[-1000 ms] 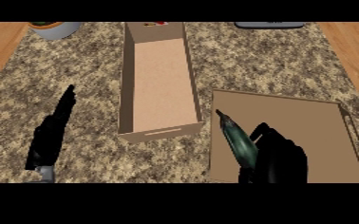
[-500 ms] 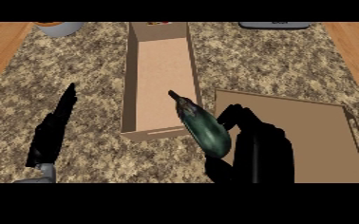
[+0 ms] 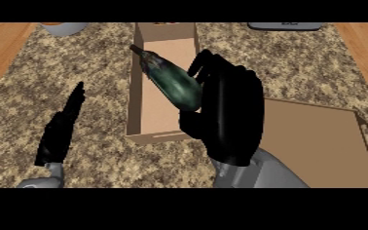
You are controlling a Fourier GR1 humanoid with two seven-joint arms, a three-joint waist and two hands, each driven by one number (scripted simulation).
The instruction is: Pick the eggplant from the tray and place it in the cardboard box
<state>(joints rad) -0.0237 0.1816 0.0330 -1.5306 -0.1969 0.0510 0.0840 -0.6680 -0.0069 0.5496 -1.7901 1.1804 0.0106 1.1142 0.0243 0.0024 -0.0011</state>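
One eggplant (image 3: 173, 80) hangs over the open cardboard box (image 3: 138, 92), pinched in the curled fingers of the right hand (image 3: 226, 112). It lies slanted across the narrow box, so on release it may catch a wall. The left hand (image 3: 61, 129) is held straight-fingered over the counter (image 3: 86, 63).

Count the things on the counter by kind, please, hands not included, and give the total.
Eggplant: 1, held in the right hand
Cardboard box: 1
Tray: 1
Grey bowl at the top left edge: 1
Dark flat thing at the top right edge: 1
Total: 5
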